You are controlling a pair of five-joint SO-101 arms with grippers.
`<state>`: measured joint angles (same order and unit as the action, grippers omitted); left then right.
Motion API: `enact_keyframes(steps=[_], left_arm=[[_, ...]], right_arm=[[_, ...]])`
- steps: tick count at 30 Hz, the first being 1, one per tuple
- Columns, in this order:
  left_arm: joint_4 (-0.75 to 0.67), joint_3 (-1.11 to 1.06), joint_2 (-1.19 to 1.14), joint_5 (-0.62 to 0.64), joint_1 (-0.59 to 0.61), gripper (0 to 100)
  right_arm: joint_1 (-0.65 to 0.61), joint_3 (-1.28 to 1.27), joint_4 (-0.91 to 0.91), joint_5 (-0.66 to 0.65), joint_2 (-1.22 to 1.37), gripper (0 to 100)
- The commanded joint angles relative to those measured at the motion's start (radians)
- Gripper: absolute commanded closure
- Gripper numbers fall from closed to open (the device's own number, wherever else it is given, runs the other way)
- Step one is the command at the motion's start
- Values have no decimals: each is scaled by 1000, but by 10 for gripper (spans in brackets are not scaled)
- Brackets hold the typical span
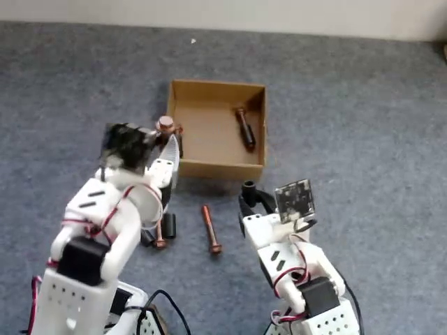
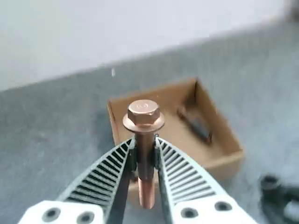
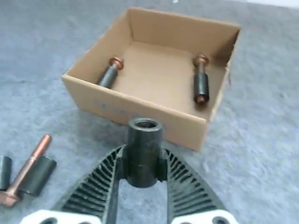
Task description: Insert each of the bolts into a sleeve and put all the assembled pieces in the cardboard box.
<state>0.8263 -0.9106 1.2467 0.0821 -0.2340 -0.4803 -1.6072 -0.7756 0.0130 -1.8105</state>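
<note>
My left gripper (image 2: pixel 145 142) is shut on a copper bolt (image 2: pixel 144 116), held head-up just over the near-left wall of the cardboard box (image 2: pixel 219 154). In the high view the left gripper (image 1: pixel 171 136) stands at the box's left wall (image 1: pixel 172 98). My right gripper (image 3: pixel 144 154) is shut on an upright black sleeve (image 3: pixel 144 140), in front of the box's near wall (image 3: pixel 140 114); the right gripper (image 1: pixel 250 199) is in the high view too. Two bolts seated in sleeves (image 3: pixel 108 74) (image 3: pixel 201 84) lie in the box.
On the grey carpet before the box lies a loose bolt (image 1: pixel 211 229). Left of it, a second bolt (image 3: pixel 25 170) rests beside two loose sleeves (image 3: pixel 37 175) (image 3: pixel 4 170). Open carpet lies to the right of the box.
</note>
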Motion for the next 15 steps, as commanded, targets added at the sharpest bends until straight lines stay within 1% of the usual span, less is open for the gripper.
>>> enact_keyframes(steps=[1, 5, 8, 11, 15], left_arm=[[-123, -58, 111, 72, -73, 995], [-210, -160, 193, 109, -173, 995], [-296, -237, 222, 126, -213, 995], [-379, -297, 223, 130, -217, 995], [-428, -334, 223, 132, -219, 995]], right_arm=[[-41, -27, 104, -58, -19, 994], [-76, -42, 143, -75, -19, 994], [-104, -42, 159, -77, -19, 994], [-111, -42, 186, -77, -19, 994], [-139, -47, 223, -78, -19, 994]])
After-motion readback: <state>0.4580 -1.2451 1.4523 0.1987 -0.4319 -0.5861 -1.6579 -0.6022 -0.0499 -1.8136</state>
